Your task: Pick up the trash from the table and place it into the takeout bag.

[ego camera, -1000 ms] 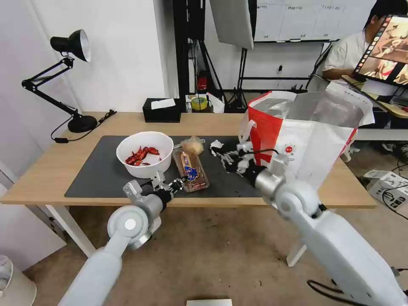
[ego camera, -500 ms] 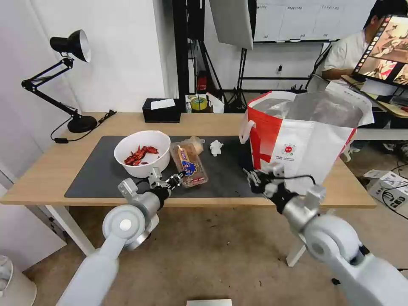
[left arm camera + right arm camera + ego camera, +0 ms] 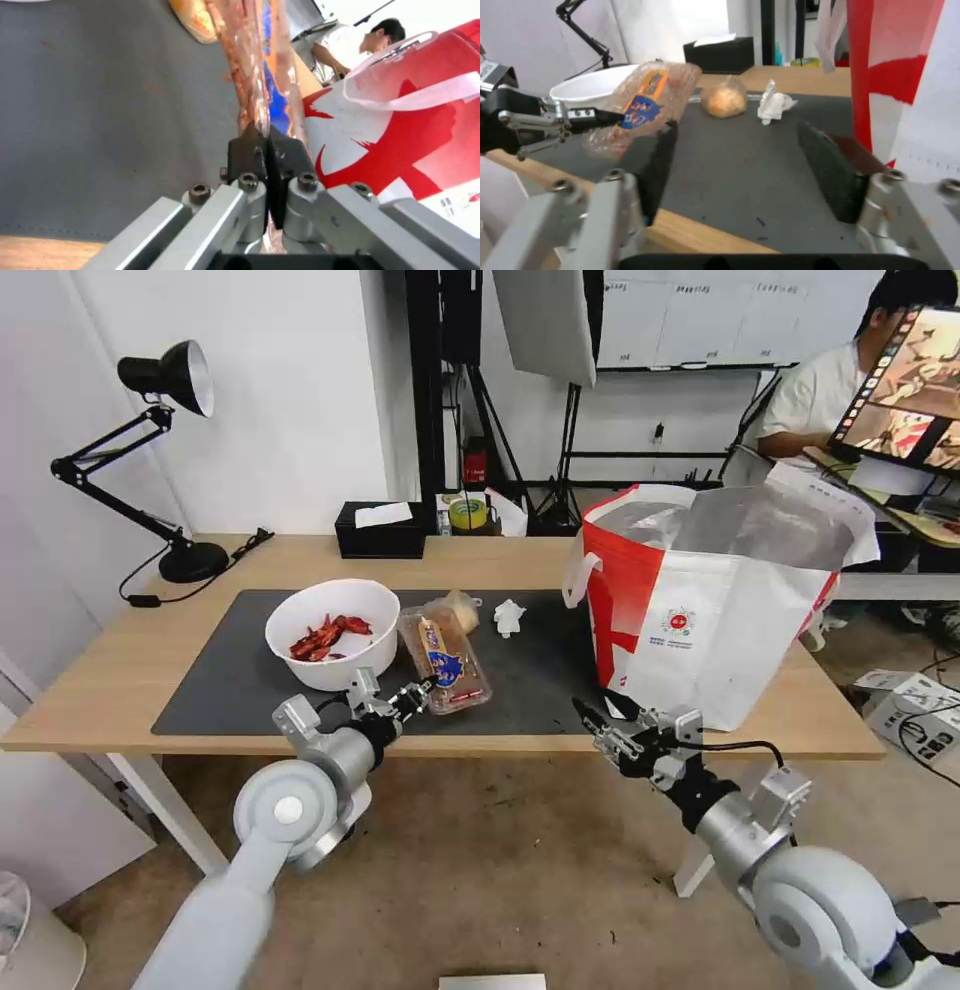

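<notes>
Left gripper (image 3: 418, 698) pinched tight on the near edge of the clear plastic tray (image 3: 445, 658); right gripper (image 3: 608, 728) spread wide, holding nothing.

The left arm reaches up from below the table's (image 3: 500, 558) near edge, its fingers clamping the tray's rim, the tray tilted up off the dark mat (image 3: 240, 670) just right of the white bowl (image 3: 330, 630). The right arm hangs low in front of the near edge, jaws pointing at the mat, close beside the takeout bag (image 3: 720, 610). The small clear bag (image 3: 460, 612) and tissue (image 3: 508, 616) lie farther back on the mat.
</notes>
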{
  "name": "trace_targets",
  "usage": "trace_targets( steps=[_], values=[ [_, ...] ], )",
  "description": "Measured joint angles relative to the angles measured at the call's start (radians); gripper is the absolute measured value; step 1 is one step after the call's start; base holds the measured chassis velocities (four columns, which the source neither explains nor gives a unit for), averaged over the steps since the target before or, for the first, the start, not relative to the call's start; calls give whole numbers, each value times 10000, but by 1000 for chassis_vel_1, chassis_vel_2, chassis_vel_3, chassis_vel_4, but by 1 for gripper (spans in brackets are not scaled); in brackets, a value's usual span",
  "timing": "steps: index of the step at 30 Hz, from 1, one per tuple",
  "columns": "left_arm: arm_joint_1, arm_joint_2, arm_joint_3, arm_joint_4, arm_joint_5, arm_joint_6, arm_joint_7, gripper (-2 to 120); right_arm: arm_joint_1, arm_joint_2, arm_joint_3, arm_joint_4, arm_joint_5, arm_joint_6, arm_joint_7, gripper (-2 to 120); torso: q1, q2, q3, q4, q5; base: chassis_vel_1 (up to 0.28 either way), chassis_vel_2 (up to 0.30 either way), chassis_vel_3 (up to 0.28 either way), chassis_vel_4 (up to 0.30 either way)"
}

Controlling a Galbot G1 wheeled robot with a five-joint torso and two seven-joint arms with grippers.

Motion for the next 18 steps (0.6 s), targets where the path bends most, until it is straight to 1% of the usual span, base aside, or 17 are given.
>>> trace_targets(
  steps=[1,3,5,6,9,16,18],
  values=[
    [10,10,-1,-18,-18,9,0,0,46,-39,12,5,1,-5,41,73,0,0,0,1,0,0,0,0,0],
    [18,20,-5,-40,-47,20,2,0,74,-70,26,13,1,-8,67,75,0,0,0,1,0,0,0,0,0],
    [43,22,-9,-68,-78,36,30,0,108,-141,77,52,12,-23,109,86,0,0,1,1,0,0,0,0,0],
    [43,22,-9,-68,-78,36,30,0,108,-141,77,52,12,-23,109,86,0,0,1,1,0,0,0,0,0],
    [61,6,-9,-102,-81,49,118,0,96,-213,133,77,21,-46,130,98,0,0,1,1,0,0,0,0,0],
    [-65,73,-28,-303,-190,51,180,0,-83,-220,242,125,17,-49,131,100,0,0,0,1,0,0,0,0,0],
    [-185,186,-34,-419,-308,50,183,0,-367,-99,331,160,-76,-17,116,100,0,0,1,0,0,0,0,0,0]
  ],
)
